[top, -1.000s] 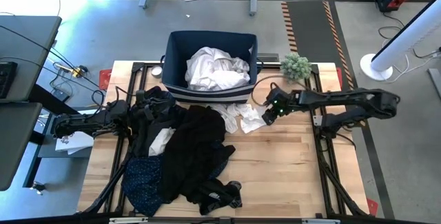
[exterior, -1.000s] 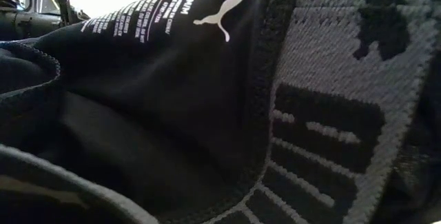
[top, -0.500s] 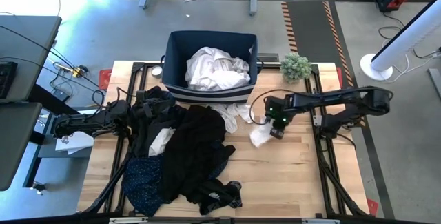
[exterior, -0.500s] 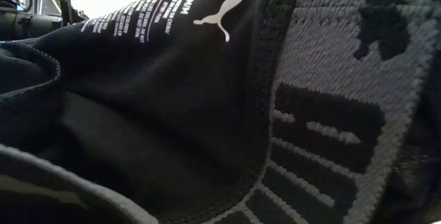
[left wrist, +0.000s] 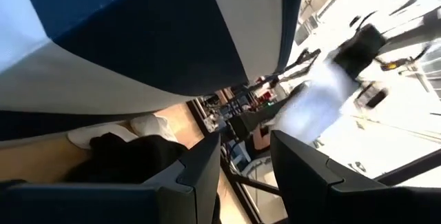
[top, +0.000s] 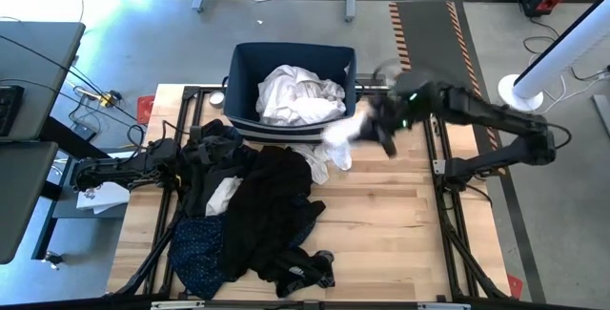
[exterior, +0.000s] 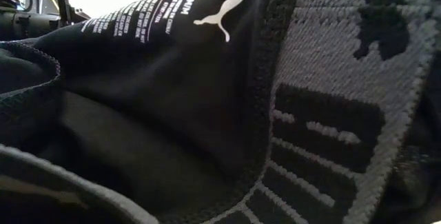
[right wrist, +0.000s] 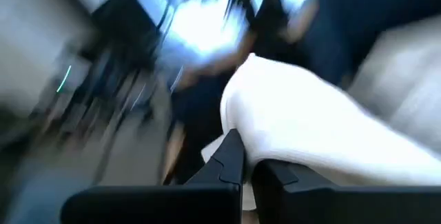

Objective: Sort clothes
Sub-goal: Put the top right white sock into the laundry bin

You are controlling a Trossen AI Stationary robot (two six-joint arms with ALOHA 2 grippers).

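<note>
My right gripper (top: 386,127) is raised beside the navy bin's (top: 238,72) front right corner, shut on a white garment (top: 343,131) that trails toward the bin. White clothes (top: 300,95) fill the bin. A heap of black clothes (top: 272,205) lies on the table with a speckled navy piece (top: 200,248) at its near left. Another white piece (top: 329,162) lies by the bin's front. My left gripper (top: 179,162) rests at the table's left edge by the heap, open (left wrist: 246,176). A black garment (exterior: 207,114) fills the low view. My right gripper pinches the white garment between its two fingers at a bunched fold (right wrist: 241,124); how many layers I cannot tell. The fingers slant down toward the bin. The garment (left wrist: 320,93) is off the table and streams out from the fingers.
A small green plant (top: 408,89) stands at the table's far right corner, close behind the right arm. Bare wood (top: 391,234) lies open on the table's right and near right. Desks stand off the left side.
My right gripper came down just in front of the bin onto a white garment, shut on it, then swung up fast toward the bin and tipped more level. The garment has left the table and now trails in the air by the bin's corner.
</note>
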